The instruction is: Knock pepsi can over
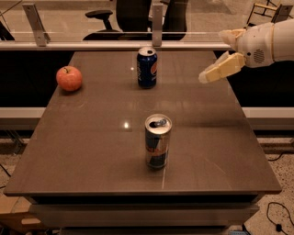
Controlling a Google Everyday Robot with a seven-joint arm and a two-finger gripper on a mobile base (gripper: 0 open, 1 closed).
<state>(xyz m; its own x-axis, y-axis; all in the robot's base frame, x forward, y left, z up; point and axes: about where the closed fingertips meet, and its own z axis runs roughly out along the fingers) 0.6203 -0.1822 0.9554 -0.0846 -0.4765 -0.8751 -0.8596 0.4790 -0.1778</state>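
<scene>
**Pepsi can upright at the far side, hand off to its right**

The pepsi can (147,68) stands upright on the counter (92,151), near the far edge and about midway between left and right. Its silver top faces up and the round logo shows on its right side. Nothing touches it.

To the right of the can, and well apart from it, the hand (211,56) hangs in the air above the counter's far right part, close to the right edge. Its two cream fingers (223,69) are spread, with nothing between them, and the lower one slants down and left toward the counter. The white arm (271,41) behind it comes in from the right edge of the view.

Nearer the camera, roughly in line with the pepsi can, a taller silver-and-blue can (157,141) stands upright near the front edge of the counter with its top open. A red apple (69,78) sits at the far left, near the left edge and well apart from both cans.

Beyond the counter a pale rail (92,45) runs from left to right, and behind it stands a dark office chair (133,13).
</scene>
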